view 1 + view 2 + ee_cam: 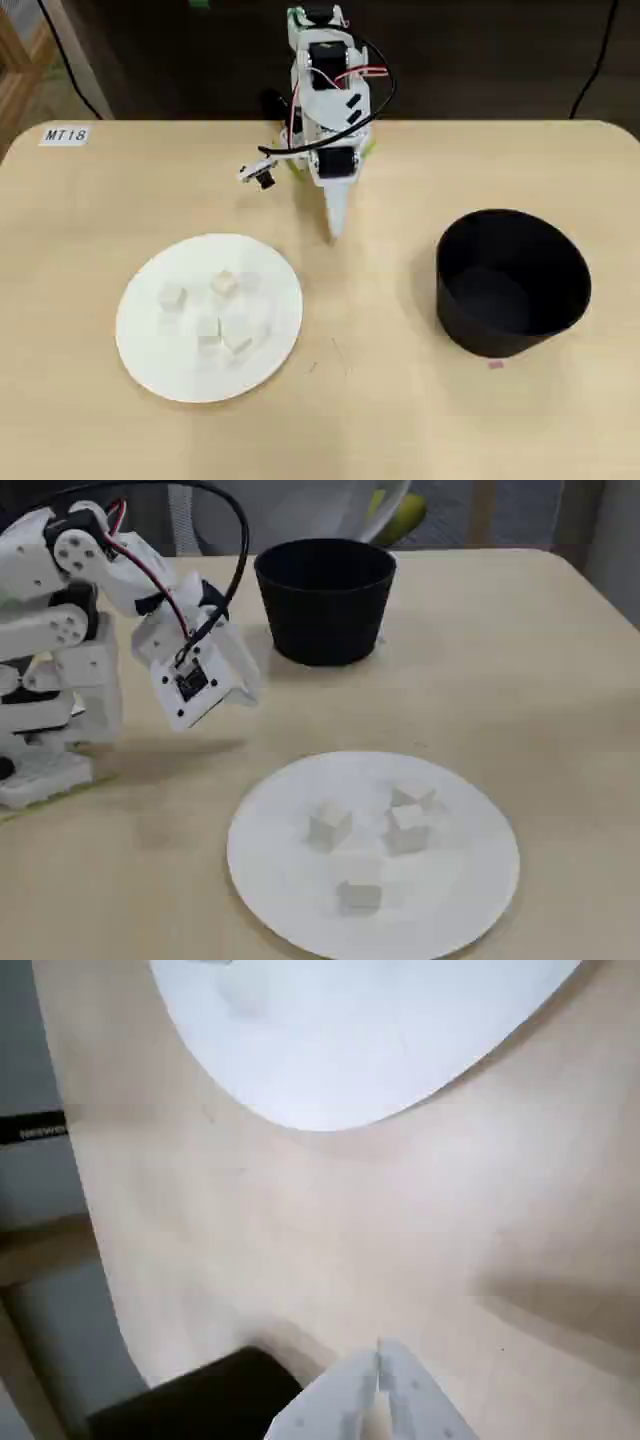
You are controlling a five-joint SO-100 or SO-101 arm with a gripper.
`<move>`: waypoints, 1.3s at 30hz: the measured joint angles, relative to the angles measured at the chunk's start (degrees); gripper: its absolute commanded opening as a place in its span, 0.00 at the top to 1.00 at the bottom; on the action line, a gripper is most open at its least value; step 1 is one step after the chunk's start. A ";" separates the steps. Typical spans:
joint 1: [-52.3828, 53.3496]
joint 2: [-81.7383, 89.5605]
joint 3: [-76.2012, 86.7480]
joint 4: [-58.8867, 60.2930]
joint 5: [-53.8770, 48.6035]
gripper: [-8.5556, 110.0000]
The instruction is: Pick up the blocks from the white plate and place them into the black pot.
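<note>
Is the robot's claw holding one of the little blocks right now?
No. The gripper is shut and empty above the table; the blocks sit on the plate.

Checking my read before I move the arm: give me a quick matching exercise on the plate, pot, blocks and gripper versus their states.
Things:
1. white plate
2. black pot
3. blocks
4. gripper

States:
A. empty inside
B. lying loose on the plate
C. shut, holding nothing, above bare table
D. holds the cubes, left of the pot in the overhead view

Pairs: 1-D, 2-A, 3-B, 4-C
</note>
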 measured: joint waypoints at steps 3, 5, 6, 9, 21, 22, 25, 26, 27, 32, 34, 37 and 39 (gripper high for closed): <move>3.25 -0.26 -0.70 -2.64 2.72 0.95; 9.76 0.00 -0.88 -3.69 3.87 0.95; 11.34 0.00 -0.88 -4.04 4.22 0.95; 11.87 0.00 -0.88 -4.31 4.22 0.95; 14.33 -7.47 -20.83 2.37 2.37 0.95; 14.77 -11.51 -25.31 3.87 1.85 0.95; 15.29 -25.40 -38.23 9.49 1.14 0.95; 15.91 -30.15 -42.54 11.43 1.05 0.95; 17.14 -34.63 -46.58 13.27 0.97 0.95; 23.99 -56.43 -63.54 20.74 -3.34 0.95; 25.84 -65.57 -69.52 23.29 -5.98 0.95; 28.74 -76.38 -76.99 25.58 -9.58 0.95; 30.23 -82.53 -80.24 26.19 -11.78 0.95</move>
